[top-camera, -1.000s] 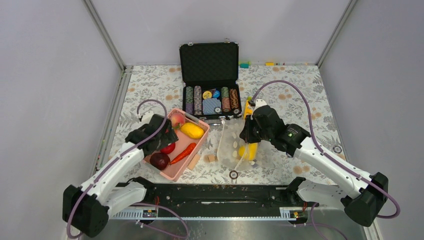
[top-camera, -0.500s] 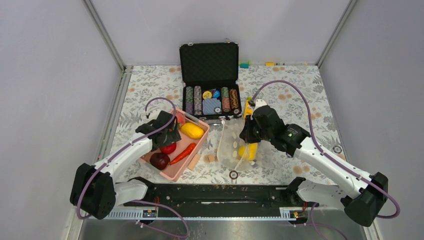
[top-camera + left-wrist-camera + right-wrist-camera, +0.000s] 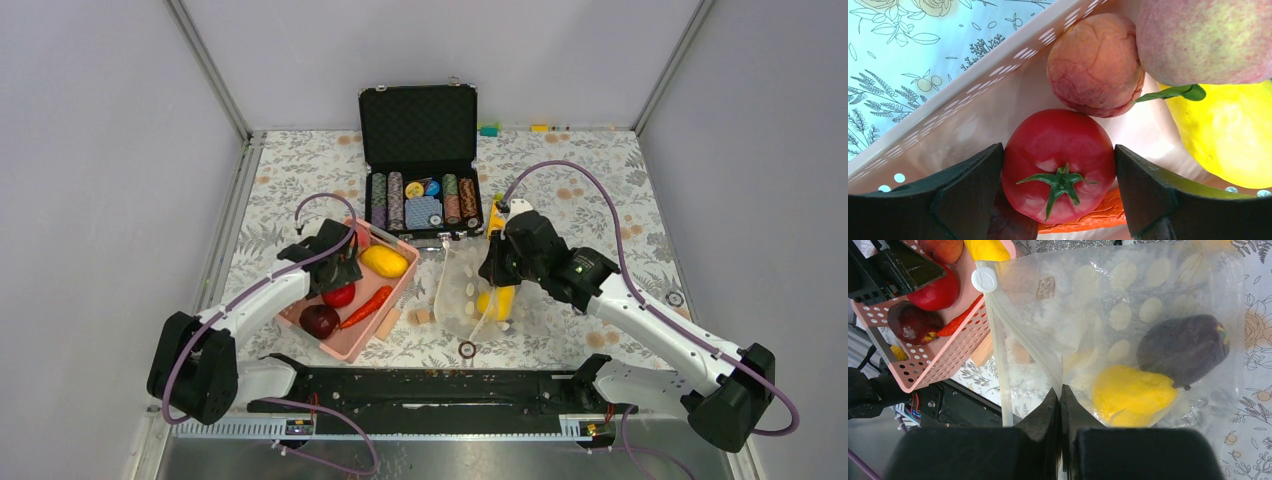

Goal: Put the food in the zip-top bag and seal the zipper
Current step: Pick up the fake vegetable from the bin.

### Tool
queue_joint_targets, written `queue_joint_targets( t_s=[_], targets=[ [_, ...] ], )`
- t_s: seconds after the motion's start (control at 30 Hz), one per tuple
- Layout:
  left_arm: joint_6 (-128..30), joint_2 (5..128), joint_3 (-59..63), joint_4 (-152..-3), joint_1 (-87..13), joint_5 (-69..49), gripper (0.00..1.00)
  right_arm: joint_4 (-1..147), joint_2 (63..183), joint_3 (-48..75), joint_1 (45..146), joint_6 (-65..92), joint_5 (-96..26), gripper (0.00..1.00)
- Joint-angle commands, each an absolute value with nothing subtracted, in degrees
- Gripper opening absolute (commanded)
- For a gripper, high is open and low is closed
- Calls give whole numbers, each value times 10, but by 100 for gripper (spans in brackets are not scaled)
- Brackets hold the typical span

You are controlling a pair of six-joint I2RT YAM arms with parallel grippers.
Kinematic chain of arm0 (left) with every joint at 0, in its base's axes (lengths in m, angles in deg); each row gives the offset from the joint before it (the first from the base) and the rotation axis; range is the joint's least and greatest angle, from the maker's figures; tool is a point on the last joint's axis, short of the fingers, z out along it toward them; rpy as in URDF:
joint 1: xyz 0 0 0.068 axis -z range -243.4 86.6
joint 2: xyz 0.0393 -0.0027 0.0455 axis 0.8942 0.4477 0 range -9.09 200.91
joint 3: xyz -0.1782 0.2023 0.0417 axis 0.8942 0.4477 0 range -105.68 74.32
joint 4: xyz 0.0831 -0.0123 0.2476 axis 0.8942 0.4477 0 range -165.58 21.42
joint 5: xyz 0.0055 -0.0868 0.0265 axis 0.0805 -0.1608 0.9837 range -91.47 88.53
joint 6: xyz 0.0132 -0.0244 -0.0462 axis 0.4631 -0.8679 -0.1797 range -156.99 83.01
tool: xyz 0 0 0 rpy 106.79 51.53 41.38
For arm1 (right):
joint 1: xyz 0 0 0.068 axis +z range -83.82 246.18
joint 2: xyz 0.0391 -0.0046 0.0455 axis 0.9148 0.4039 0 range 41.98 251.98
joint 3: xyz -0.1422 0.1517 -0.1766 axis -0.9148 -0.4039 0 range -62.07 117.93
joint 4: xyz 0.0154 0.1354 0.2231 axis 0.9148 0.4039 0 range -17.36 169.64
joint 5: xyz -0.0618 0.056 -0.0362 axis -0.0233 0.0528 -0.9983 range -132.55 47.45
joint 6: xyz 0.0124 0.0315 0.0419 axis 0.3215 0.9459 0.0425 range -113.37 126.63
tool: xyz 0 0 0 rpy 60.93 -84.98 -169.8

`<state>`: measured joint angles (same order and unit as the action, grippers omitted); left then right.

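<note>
- Our left hand (image 3: 1058,150) is down inside the pink basket (image 3: 973,125). Its two fingers (image 3: 968,200) stand wide, one on each side of a red tomato (image 3: 1058,170). They are very close to the tomato's sides. We cannot tell if they squeeze it.
- The tomato sits in the basket with its green stalk facing us. An orange-red pepper (image 3: 1083,222) pokes out from under it.
- Just past the tomato is a wrinkly fruit (image 3: 1095,65). Next to that are a peach (image 3: 1203,40) and a big yellow fruit (image 3: 1228,135).
- From above we see a dark red fruit (image 3: 319,321) at the near end of the basket.
- Our right hand (image 3: 1060,395) is squeezed tight. It pinches one lip of the clear bag (image 3: 1148,290) with the white dots.
- The bag lies on the flowery desk (image 3: 600,180), just to the right of the basket.
- Inside the bag are a yellow pear-shaped fruit (image 3: 1130,390) and a dark purple fruit (image 3: 1183,347). They touch each other.
- The zipper (image 3: 998,355) runs along the side of the bag next to the basket. A white slider (image 3: 984,279) sits at its far end. The mouth of the bag is open.
- An open black case (image 3: 420,120) of poker chips (image 3: 420,200) stands at the back. Two small wood blocks (image 3: 422,316) lie between the basket and the bag.
</note>
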<state>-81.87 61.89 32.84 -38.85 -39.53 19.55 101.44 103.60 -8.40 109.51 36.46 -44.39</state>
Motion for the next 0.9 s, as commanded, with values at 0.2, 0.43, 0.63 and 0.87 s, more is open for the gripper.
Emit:
queue_joint_targets(
  t_s=[0.2,0.43,0.63,0.87],
  targets=[
    [-817,613,305,-384,-399,172,41,999,1031,-80,1088,359,-445,0],
    [-824,510,289,-358,-399,161,39,999,1028,-80,1088,358,-451,0],
    [-812,436,254,-355,-398,119,39,999,1027,-80,1089,360,-449,0],
    [-745,379,267,-498,-386,-105,38,1000,1022,-79,1088,362,-445,0]
  ],
)
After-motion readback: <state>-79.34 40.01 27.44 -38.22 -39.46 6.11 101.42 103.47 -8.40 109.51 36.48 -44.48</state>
